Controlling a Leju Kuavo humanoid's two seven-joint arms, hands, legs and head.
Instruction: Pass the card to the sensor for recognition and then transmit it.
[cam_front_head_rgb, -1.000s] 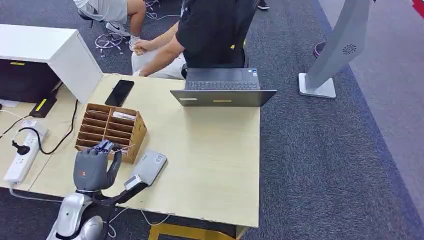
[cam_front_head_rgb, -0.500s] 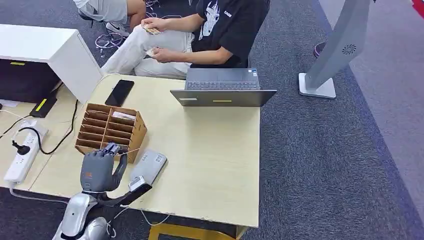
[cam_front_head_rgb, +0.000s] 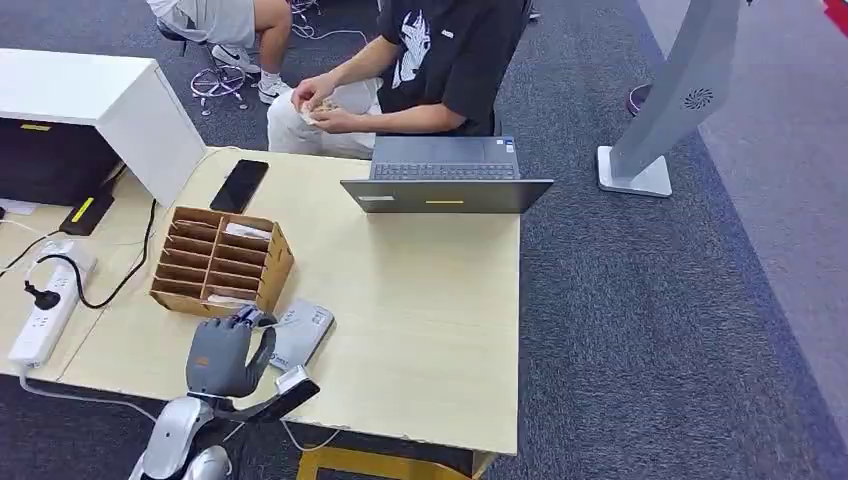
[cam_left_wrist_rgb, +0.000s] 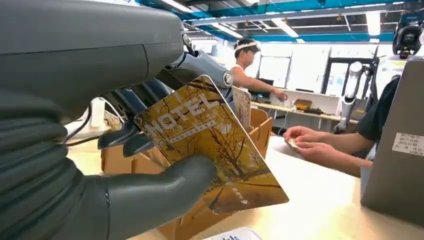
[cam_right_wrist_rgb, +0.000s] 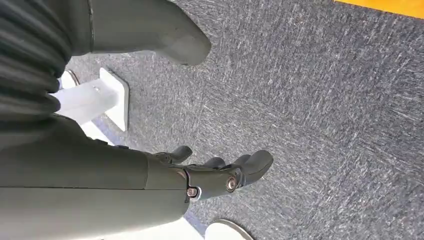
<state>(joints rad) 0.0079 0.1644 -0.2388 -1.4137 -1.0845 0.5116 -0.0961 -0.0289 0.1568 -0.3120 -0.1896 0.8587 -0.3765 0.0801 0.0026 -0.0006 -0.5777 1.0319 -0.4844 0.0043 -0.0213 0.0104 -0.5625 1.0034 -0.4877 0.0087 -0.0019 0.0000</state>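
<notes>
My left hand (cam_front_head_rgb: 229, 352) hovers at the near edge of the table, just beside the grey card sensor (cam_front_head_rgb: 303, 333). In the left wrist view the thumb (cam_left_wrist_rgb: 160, 197) and the dark fingers (cam_left_wrist_rgb: 127, 137) pinch a yellow card (cam_left_wrist_rgb: 215, 145) printed HOTEL with a tree picture. The card is tilted, with its free end pointing right, over the sensor. A pale corner of the sensor (cam_left_wrist_rgb: 235, 234) lies right under it. My right hand (cam_right_wrist_rgb: 220, 175) hangs over the grey carpet, fingers apart, holding nothing.
The slotted card box (cam_front_head_rgb: 220, 260) stands just beyond my left hand. Behind it lie a black phone (cam_front_head_rgb: 238, 185) and an open laptop (cam_front_head_rgb: 445, 178). A person (cam_front_head_rgb: 420, 60) sits at the far side, handling cards. A power strip (cam_front_head_rgb: 45, 310) and cables lie at the left.
My left hand has drawn back from the card box toward the table's near edge and to the right, beside the sensor, carrying the card. The seated person has turned and shifted their hands.
</notes>
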